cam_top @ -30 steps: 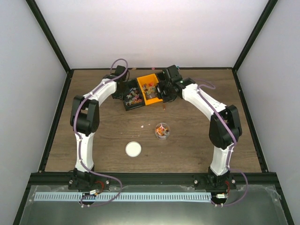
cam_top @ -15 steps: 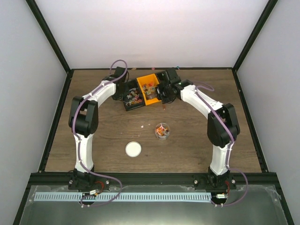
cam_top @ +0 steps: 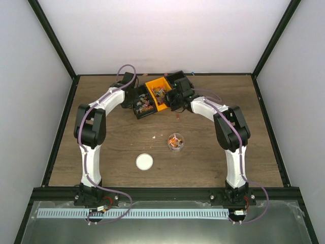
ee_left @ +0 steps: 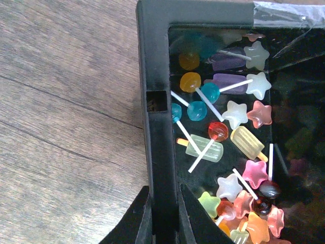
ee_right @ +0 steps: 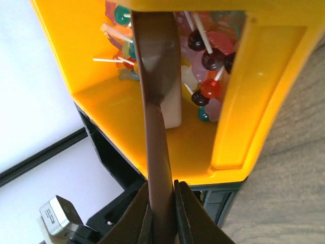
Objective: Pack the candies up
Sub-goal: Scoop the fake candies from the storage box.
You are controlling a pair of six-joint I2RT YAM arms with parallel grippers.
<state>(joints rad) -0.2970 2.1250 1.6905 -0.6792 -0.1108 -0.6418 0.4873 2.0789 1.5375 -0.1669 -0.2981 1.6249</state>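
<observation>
Partway, early by my read. Only a few candies [cam_top: 175, 143] in jar [cam_top: 183, 138], mid-desk [cam_top: 101, 147]; lid [cam_top: 144, 161] off, lying near it. Far more left in bin [ee_right: 96, 61] and tray [ee_left: 155, 61] at the back. Clamping tray rim with left hand [ee_left: 165, 195], pinched tight on it. Gripping scoop [ee_right: 155, 101] in right hand [ee_right: 161, 188], blade down inside bin among candies; load on it not visible. Couple of stray bits [cam_top: 155, 136] on desk too. Remaining: more scoops, strays, lid on.

High rear overview of whole table [cam_top: 122, 137]; close wrist views into black bin [ee_left: 155, 61] and yellow bin [ee_right: 264, 91].
</observation>
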